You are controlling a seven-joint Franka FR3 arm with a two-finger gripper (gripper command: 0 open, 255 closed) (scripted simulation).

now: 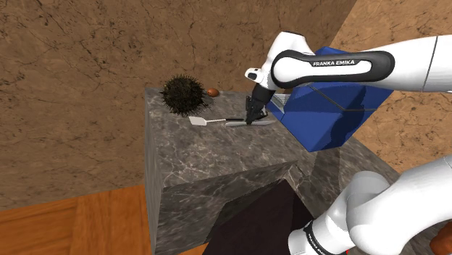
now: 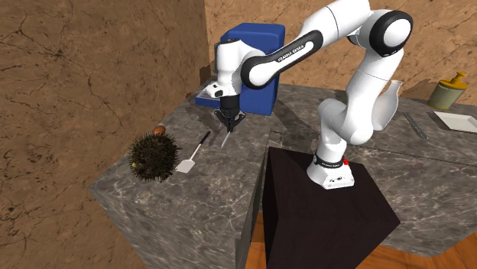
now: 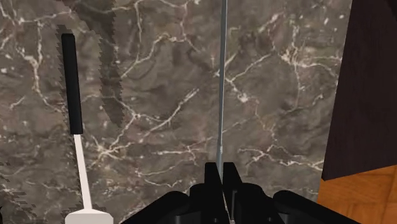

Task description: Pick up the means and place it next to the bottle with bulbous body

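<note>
My gripper (image 1: 252,118) is shut on a thin grey blade-like piece (image 1: 250,124) above the dark marble counter (image 1: 217,152), just in front of the blue box. In the second exterior view the gripper (image 2: 228,121) points down and the grey piece (image 2: 225,137) hangs from its fingertips. The wrist view has the piece (image 3: 220,83) edge-on, running straight out from the closed fingers of the gripper (image 3: 221,173). An olive bottle with a round body (image 2: 447,90) stands far off at the second exterior view's right.
A spatula (image 2: 193,155) with a black handle and white blade lies beside the gripper, also in the wrist view (image 3: 73,121). A dark spiky ball (image 1: 180,94) and a small brown thing (image 1: 212,91) sit at the counter's corner. The blue box (image 1: 326,109) stands behind. A white plate (image 2: 459,121) lies near the bottle.
</note>
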